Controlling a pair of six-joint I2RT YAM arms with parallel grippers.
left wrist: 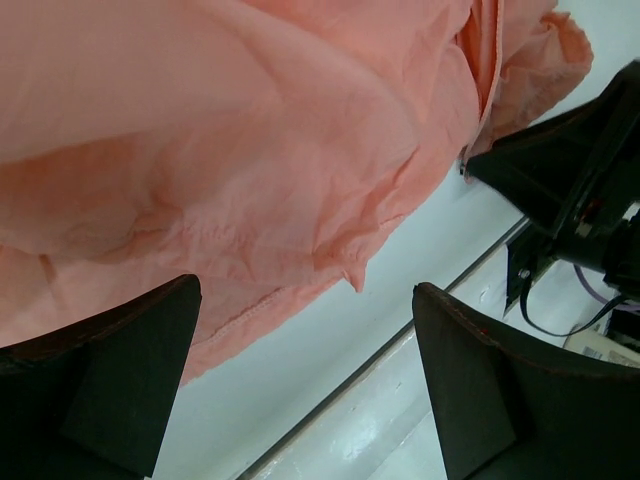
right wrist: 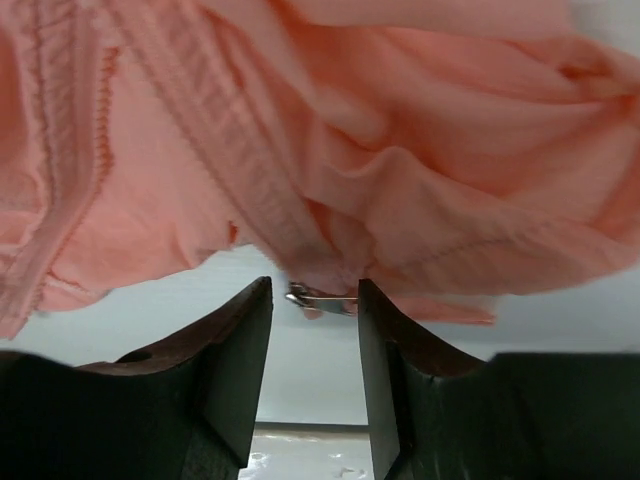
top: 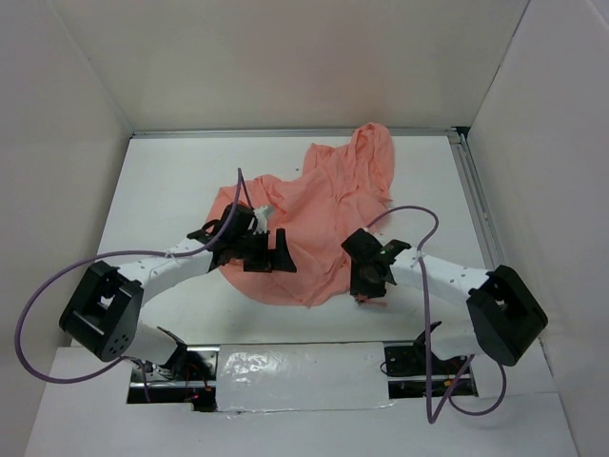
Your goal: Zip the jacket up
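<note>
Lying crumpled on the table [top: 162, 190], the jacket [top: 324, 209] is seen from above with the left gripper [top: 268, 250] and right gripper [top: 367, 282] set at its near edge, the left's jaws being shown spread wide and empty beside the hem in its wrist view, while in the right wrist view the half-closed fingers [right wrist: 245, 330] are placed either side of the metal zipper pull [right wrist: 320, 298], though whether it is pinched cannot be told.

White table [top: 162, 190] (metal rail [top: 476, 200] alongside)
</note>
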